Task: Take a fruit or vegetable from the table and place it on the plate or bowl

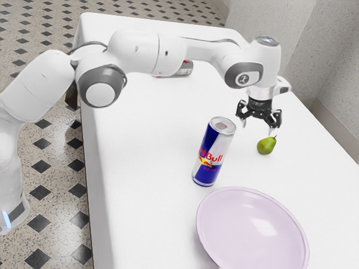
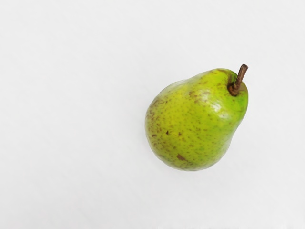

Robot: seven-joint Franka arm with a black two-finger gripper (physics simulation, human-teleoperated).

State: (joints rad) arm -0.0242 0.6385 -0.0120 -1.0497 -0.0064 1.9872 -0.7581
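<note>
The approach step is in hand: the jaws hang spread wide just above the pear, which sits untouched on the tabletop, right of centre in the exterior view. The next move likely calls for a straight descent to straddle it, then closing. The exterior view gives the can and, at lower right, the plate; the wrist view gives the pear's stem and brown speckling.

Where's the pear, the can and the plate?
pear (image 1: 267, 145): exterior view, on its green belly.
can (image 1: 211, 154): exterior view, on its blue side.
plate (image 1: 252, 232): exterior view, on its bare middle.
</note>
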